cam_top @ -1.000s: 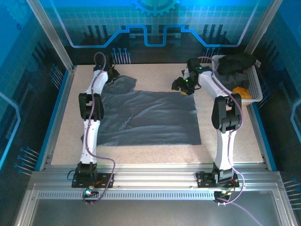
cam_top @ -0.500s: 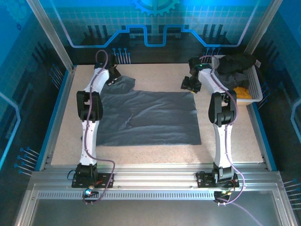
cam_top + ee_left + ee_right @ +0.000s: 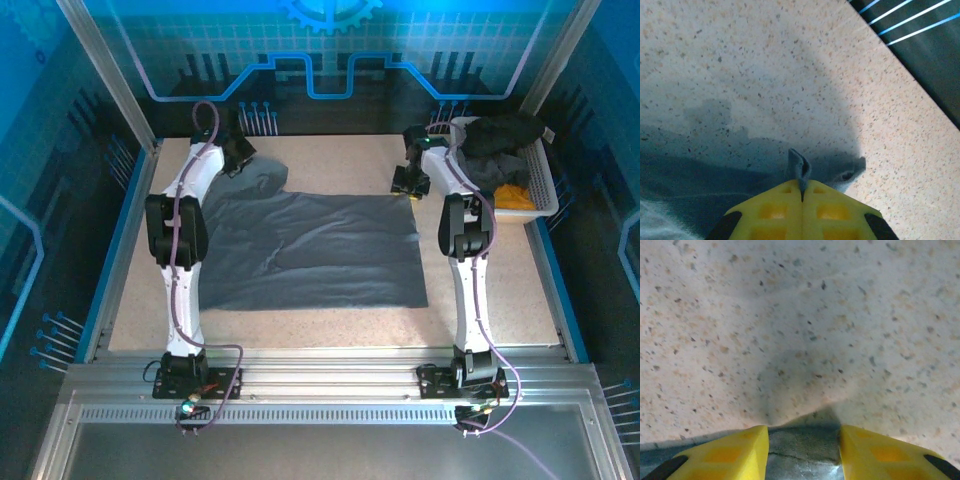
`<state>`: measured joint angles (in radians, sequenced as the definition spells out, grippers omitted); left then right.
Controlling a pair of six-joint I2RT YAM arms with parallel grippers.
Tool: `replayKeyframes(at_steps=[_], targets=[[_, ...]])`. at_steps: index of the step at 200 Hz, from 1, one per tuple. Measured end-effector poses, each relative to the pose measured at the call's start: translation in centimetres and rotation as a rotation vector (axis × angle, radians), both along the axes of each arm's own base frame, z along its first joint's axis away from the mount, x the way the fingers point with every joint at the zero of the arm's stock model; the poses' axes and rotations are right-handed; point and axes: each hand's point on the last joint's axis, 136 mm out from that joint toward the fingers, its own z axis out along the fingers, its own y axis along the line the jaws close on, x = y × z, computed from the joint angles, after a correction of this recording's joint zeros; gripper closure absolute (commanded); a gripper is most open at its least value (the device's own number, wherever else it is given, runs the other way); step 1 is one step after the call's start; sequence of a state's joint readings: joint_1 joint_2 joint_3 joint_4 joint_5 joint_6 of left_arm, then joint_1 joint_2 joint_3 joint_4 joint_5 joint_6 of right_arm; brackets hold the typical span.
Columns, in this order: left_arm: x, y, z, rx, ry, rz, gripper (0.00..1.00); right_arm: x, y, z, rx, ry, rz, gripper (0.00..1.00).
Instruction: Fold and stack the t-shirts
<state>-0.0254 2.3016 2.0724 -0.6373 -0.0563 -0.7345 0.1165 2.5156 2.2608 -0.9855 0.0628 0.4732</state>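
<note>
A large dark slate-grey t-shirt point(image 3: 320, 250) lies spread flat on the speckled table. My left gripper point(image 3: 238, 152) is at its far left corner, shut on a pinched fold of the grey cloth point(image 3: 799, 165), which sticks up between the yellow fingertips point(image 3: 785, 195) in the left wrist view. My right gripper point(image 3: 409, 182) is low over the shirt's far right corner. Its jaws stand apart, one on each side of the cloth edge point(image 3: 802, 450). More t-shirts lie in the basket: black point(image 3: 505, 130), lighter grey point(image 3: 490, 168) and orange-yellow point(image 3: 515, 197).
The white lattice basket point(image 3: 545, 190) stands at the far right edge of the table, just right of my right arm. Bare tabletop point(image 3: 340, 160) lies beyond the shirt, and a strip point(image 3: 330, 325) lies in front of it. Blue side rails border the table.
My left gripper has barely moved, keeping its hold on the cloth. My right gripper has moved right and down onto the shirt's far right corner, and its jaws have narrowed.
</note>
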Motion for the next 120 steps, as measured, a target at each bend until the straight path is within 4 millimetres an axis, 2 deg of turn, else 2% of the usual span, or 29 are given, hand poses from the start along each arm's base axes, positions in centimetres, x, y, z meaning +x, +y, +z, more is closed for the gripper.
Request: replayKeyframes(at_steps=[39, 67, 88, 120], targets=[[-0.3, -0.2, -0.4, -0.007, 0.011, -0.005, 1.0, -0.2, 0.2, -0.4, 0.004, 0.015, 0.021, 0.74], [-0.3, -0.2, -0.3, -0.007, 0.011, -0.006, 1.0, -0.5, 0.1, -0.5, -0.001, 0.025, 0.033, 0.92], [-0.7, -0.1, -0.2, -0.007, 0.015, -0.005, 1.0, -0.5, 0.0, -0.4, -0.008, 0.019, 0.047, 0.97], [-2.9, -0.1, 0.2, -0.008, 0.029, -0.002, 1.0, -0.5, 0.1, 0.0, -0.041, 0.008, 0.094, 1.0]])
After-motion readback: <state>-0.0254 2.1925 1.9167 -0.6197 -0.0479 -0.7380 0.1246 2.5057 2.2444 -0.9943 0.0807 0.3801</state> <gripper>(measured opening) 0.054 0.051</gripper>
